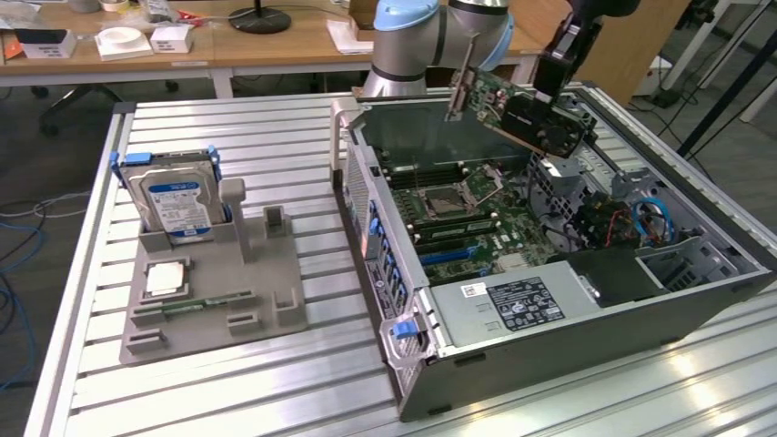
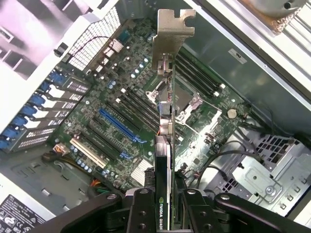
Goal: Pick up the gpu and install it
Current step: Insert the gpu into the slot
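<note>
The gripper pinches the gpu by its long upper edge and holds it tilted in the air above the open computer case, clear of the motherboard lying inside (its silver bracket is at the end away from the grip). Over on the exterior view's left, a grey holder on the slatted table carries three parts: one hard drive standing upright, one processor chip lying flat, one memory stick in a slot
</note>
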Robot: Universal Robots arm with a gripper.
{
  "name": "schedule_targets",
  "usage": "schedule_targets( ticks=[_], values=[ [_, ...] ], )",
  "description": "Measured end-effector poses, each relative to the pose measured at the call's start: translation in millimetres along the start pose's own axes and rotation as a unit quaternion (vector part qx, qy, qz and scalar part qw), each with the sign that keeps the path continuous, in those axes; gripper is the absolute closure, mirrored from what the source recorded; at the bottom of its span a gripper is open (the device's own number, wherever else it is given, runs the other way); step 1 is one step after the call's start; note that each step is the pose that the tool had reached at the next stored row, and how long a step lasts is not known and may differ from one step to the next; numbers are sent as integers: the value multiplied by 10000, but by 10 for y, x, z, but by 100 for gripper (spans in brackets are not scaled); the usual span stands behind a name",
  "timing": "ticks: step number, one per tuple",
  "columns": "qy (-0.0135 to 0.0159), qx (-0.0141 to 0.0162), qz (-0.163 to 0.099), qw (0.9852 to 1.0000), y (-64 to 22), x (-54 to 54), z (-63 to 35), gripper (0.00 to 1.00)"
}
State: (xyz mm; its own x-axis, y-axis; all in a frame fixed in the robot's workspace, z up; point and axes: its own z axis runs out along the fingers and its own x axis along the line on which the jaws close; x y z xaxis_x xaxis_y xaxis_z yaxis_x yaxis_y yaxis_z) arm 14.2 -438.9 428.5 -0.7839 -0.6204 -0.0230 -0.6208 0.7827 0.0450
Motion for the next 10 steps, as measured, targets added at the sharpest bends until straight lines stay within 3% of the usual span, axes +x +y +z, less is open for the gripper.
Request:
schedule_targets(
  ticks=[10],
  values=[
    [17,-9,-381,9993,0,0,0,74]
  ],
)
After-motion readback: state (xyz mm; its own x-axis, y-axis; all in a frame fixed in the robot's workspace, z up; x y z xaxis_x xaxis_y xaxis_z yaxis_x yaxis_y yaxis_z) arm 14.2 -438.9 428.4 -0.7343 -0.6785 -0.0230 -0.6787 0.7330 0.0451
